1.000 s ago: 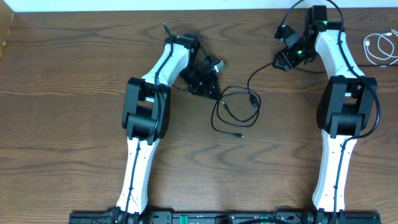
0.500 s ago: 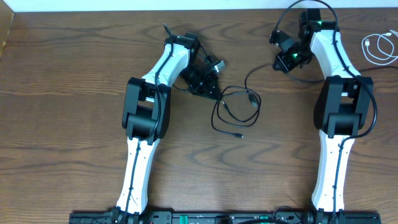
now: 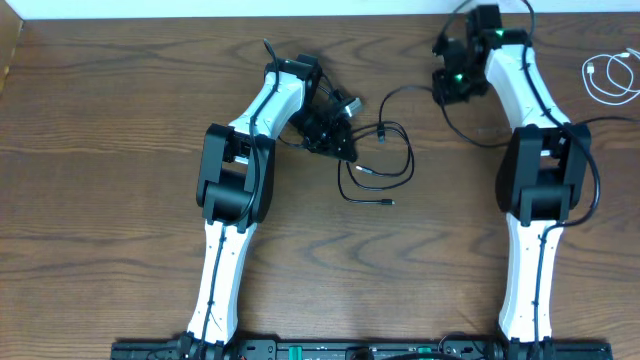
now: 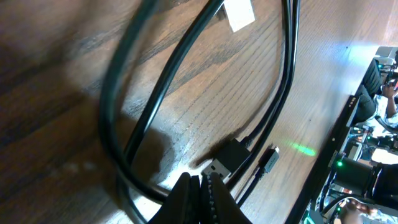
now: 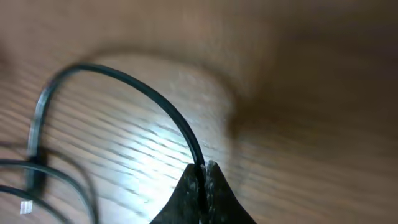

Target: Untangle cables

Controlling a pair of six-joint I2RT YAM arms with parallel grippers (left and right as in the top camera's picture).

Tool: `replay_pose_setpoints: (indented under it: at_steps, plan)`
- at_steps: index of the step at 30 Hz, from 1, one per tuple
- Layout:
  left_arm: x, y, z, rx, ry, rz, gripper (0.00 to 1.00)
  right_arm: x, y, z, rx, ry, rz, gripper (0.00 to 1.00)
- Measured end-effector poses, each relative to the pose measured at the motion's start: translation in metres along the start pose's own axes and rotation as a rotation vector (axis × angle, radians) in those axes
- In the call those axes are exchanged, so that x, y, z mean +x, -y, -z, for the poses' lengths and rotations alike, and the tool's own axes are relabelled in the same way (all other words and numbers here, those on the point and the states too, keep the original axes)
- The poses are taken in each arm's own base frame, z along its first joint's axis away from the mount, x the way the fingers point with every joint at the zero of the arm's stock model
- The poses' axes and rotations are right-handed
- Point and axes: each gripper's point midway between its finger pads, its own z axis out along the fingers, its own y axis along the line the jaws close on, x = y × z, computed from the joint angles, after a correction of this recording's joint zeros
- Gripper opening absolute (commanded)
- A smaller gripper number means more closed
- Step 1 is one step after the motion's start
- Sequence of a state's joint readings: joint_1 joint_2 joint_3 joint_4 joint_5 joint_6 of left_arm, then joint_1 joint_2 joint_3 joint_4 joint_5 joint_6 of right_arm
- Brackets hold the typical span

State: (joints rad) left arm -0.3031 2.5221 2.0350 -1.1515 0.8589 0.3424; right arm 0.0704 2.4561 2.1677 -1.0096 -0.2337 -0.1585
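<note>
The bench [image 3: 100, 150] is dark wood, grain plain, with a soft sheen. The black cable [image 4: 107, 106] has a smooth, glossy plastic jacket; its plug [image 4: 229, 158] ends in grey metal. The white cable [image 3: 592, 72] looks smooth plastic. The left arm [image 3: 222, 270] and right arm [image 3: 535, 260] wear glossy white shells.

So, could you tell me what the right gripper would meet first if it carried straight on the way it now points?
Apart from the thin black cable it pinches, the right gripper faces only bare brown wooden tabletop; depth is unclear.
</note>
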Motion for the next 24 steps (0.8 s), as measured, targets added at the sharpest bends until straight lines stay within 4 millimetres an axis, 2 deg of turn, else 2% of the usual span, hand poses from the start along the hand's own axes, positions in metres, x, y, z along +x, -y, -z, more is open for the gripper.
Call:
replay_pose_setpoints:
  at_steps: [4,8,11,14,15,16,19,22,24]
  plan:
    - [0.0,0.0,0.0,-0.001,-0.001,0.0,0.08,-0.028,-0.016,0.054,0.139,0.113,-0.031,0.01]
    - [0.0,-0.001,0.0,-0.006,-0.002,-0.002,0.07,-0.051,-0.036,0.128,0.277,0.267,-0.067,0.01]
    - [0.001,-0.002,0.0,-0.011,-0.003,-0.002,0.08,-0.056,-0.044,0.164,0.352,0.34,-0.105,0.01]
    - [0.001,-0.003,0.0,-0.016,-0.005,-0.002,0.08,-0.053,-0.041,0.197,0.462,0.4,-0.186,0.01]
    - [0.001,-0.003,0.0,-0.018,-0.005,-0.002,0.07,-0.052,-0.038,0.203,0.492,0.413,-0.208,0.01]
    - [0.001,-0.003,0.0,-0.019,-0.007,-0.002,0.08,-0.048,-0.026,0.213,0.566,0.432,-0.262,0.01]
    - [0.001,-0.004,0.0,-0.021,-0.007,-0.002,0.08,-0.039,-0.012,0.22,0.658,0.427,-0.319,0.01]
    - [0.001,-0.004,0.0,-0.022,-0.007,-0.002,0.07,-0.037,-0.005,0.226,0.706,0.439,-0.347,0.01]
    - [0.001,-0.004,0.0,-0.022,-0.007,-0.002,0.08,-0.043,-0.006,0.226,0.696,0.459,-0.337,0.01]
